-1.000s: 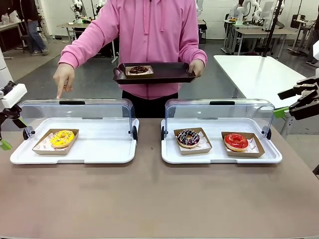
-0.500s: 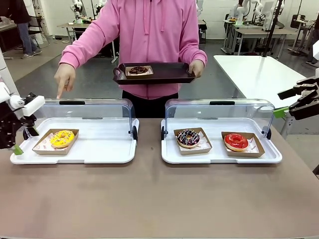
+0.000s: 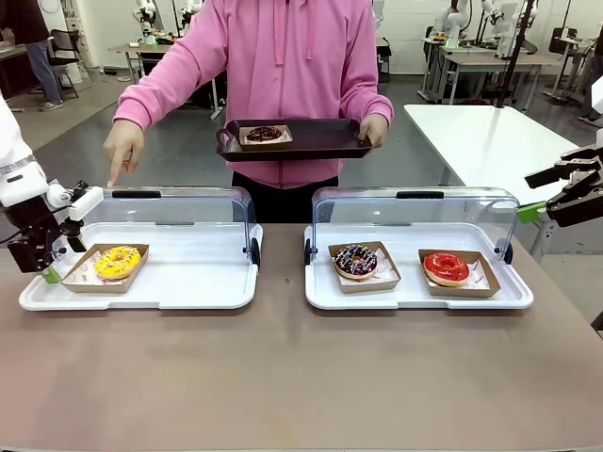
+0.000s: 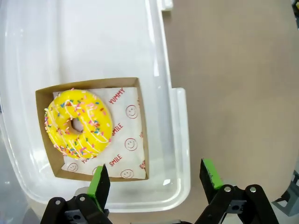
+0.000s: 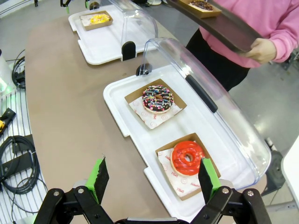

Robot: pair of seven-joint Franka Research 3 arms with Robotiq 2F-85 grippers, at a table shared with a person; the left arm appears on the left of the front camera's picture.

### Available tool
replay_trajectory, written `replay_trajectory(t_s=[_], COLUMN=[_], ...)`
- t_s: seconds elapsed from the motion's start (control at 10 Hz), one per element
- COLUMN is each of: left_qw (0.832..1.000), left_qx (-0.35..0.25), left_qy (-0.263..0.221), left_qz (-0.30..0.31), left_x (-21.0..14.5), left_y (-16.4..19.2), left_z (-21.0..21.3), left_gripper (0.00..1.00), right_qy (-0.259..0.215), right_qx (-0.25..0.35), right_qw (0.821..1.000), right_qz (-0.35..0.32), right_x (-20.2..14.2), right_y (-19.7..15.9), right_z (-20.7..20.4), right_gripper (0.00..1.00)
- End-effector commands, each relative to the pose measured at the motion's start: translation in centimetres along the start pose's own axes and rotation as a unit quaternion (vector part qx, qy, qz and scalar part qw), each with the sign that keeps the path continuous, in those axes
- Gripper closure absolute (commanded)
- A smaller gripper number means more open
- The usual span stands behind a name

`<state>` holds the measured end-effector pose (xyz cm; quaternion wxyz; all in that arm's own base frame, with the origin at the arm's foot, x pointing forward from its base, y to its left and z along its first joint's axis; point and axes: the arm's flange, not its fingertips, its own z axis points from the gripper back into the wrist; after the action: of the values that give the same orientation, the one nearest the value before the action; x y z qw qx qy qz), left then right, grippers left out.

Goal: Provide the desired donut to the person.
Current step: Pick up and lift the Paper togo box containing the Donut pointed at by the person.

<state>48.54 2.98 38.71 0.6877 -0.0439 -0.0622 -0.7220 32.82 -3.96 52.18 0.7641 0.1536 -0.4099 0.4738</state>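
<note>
Yellow donut [image 4: 96, 122], coloured sprinkles, white drizzle, in brown card tray [image 4: 93, 83]; left jaws wide open, empty; right jaws likewise.

Grey floor [image 3: 66, 141], white table [image 3: 490, 141] at rt, more desks [image 3: 471, 61] further back.

On your brown table [image 3: 283, 377] you've got a left tray [image 3: 188, 294] and a right tray [image 3: 415, 299], both white, side by side toward the far edge. Each has a clear lid [image 3: 188, 209] flipped up at the back. The right tray has a chocolate sprinkle donut [image 3: 355, 260] at its left end and a red donut [image 3: 446, 267] at its right end, each in a cardboard boat [image 3: 471, 285]. There's a white table [image 3: 480, 132] past the far right corner, and black cables [image 5: 16, 163] lie down off the near edge.
</note>
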Motion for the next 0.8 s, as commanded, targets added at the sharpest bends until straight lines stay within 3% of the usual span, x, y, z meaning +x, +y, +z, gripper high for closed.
replay_trajectory(t_s=[0.0,0.4,0.7], left_qw=[1.000,1.000,1.000], left_qx=[0.018,0.013,0.016], left_qy=[-0.009,-0.019,0.001], left_qz=[-0.004,-0.002,-0.009], left_x=[-0.8,-2.2,-2.3], left_y=[1.0,1.8,2.2], left_z=[-0.8,-3.3,-4.9], left_gripper=[0.00,0.00,0.00], right_qy=[-0.011,-0.011,-0.011], right_qx=[0.003,0.003,0.003], right_qw=[1.000,1.000,1.000], right_qz=[-0.007,-0.007,-0.007], right_x=[0.1,0.1,0.1], right_y=[-0.2,-0.2,-0.2], right_z=[-0.3,-0.3,-0.3], right_gripper=[0.00,0.00,0.00])
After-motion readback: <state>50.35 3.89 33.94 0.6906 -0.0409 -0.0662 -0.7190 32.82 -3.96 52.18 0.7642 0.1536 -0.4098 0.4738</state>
